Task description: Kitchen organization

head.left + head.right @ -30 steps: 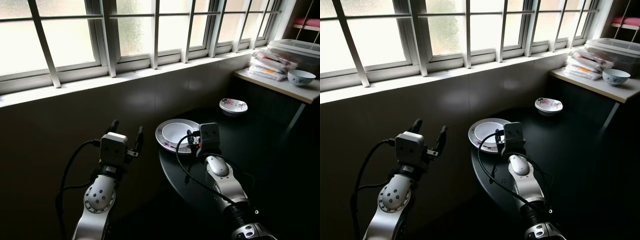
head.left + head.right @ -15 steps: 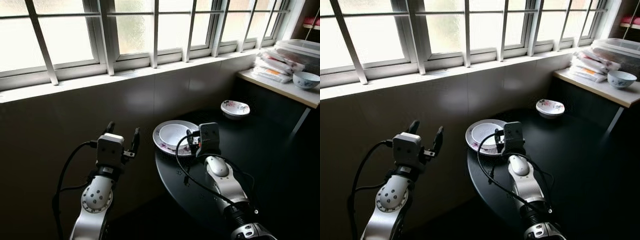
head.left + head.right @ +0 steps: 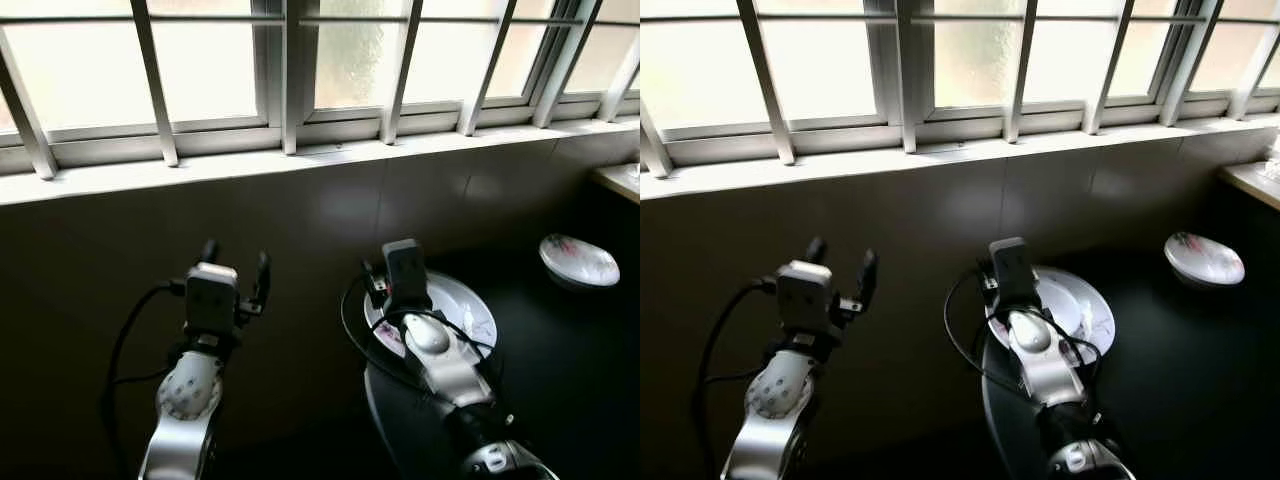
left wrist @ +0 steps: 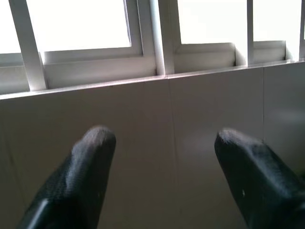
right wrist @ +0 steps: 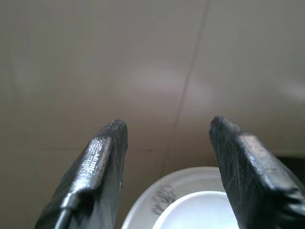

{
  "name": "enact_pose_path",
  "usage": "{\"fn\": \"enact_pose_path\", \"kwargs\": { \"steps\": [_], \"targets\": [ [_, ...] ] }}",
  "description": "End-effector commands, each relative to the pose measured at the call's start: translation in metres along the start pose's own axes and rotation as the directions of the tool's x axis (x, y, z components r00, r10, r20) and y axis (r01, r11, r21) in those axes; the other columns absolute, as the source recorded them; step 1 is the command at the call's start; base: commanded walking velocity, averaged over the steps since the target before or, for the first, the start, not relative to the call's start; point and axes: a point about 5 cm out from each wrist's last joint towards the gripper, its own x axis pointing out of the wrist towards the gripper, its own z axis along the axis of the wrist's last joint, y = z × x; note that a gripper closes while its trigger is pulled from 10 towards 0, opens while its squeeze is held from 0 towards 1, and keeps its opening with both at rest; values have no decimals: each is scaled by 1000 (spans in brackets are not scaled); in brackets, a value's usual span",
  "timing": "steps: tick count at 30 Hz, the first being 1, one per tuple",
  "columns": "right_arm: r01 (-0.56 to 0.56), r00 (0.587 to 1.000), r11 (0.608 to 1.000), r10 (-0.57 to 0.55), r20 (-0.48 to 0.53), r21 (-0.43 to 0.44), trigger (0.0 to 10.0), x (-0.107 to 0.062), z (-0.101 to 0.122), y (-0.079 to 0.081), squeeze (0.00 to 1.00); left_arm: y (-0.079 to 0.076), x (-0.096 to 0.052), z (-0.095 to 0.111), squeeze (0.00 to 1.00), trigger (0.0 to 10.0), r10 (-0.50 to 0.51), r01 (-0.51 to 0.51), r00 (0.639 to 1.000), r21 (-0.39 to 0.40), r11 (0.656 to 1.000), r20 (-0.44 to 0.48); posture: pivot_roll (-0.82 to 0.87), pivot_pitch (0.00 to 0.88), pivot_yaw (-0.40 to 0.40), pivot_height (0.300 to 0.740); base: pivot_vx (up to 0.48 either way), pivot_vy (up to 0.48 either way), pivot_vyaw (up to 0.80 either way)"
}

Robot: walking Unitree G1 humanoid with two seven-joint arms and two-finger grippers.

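A white flower-rimmed plate [image 3: 472, 308] with a white bowl [image 5: 202, 212] in it lies at the left end of the black round table [image 3: 560, 390]. My right gripper [image 5: 167, 136] hovers open over the plate's near left rim, pointing at the tiled wall, with nothing between its fingers. A small floral bowl [image 3: 578, 262] sits farther right on the table. Left of the table, my left gripper [image 3: 236, 262] is raised and open, facing the wall below the window sill [image 4: 95, 83].
A dark tiled wall [image 3: 330, 220] runs under a long barred window [image 3: 340, 60] straight ahead. A pale counter edge [image 3: 625, 180] shows at the far right. The dark floor lies below my left arm.
The whole view has swung left, so the plate and small bowl now sit farther right and the counter is nearly out of frame. Both grippers stay open and empty.
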Motion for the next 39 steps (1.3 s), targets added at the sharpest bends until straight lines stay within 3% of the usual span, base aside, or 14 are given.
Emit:
{"fn": "enact_pose_path", "kwargs": {
  "steps": [1,7,14,23,25,30,34,39],
  "targets": [
    [13,1000,1000,-14,11,27,10000,1,4,-2,0,-2,0,2,0,10000,-15,15,1000,1,1000,10,-6,0,-42,736,0,0,0],
    [21,1000,1000,-21,7,18,10000,2,4,-2,0,-3,1,3,0,10000,-21,21,1000,2,1000,16,-8,0,-43,736,0,0,0],
    [14,1000,996,-11,29,-83,10000,-1,8,2,0,-3,0,2,0,10000,-23,23,1000,6,1000,13,-8,0,-42,736,0,0,0],
    [-24,998,990,16,-60,-142,10000,-1,-2,-2,0,-2,0,2,0,10000,-23,23,1000,7,1000,13,-8,0,-42,736,0,0,0],
    [-94,991,968,67,-119,-233,10000,0,-7,-2,0,-3,-1,0,0,10000,-31,31,1000,8,999,3,-11,0,-41,736,0,0,0],
    [-145,965,976,103,-243,-163,10000,-1,-20,-2,0,-4,-1,-1,0,10000,-36,36,999,8,999,-1,-11,0,-41,736,0,0,0],
    [-173,953,964,111,-282,-204,10000,0,-21,-3,0,-3,-1,-3,0,10000,-36,36,999,10,999,-10,-12,0,-40,736,0,0,0],
    [-214,933,960,145,-331,-182,10000,0,-25,0,0,-3,-2,-5,0,10000,-38,38,999,11,999,-18,-10,0,-41,736,0,0,0]
  ]
}}
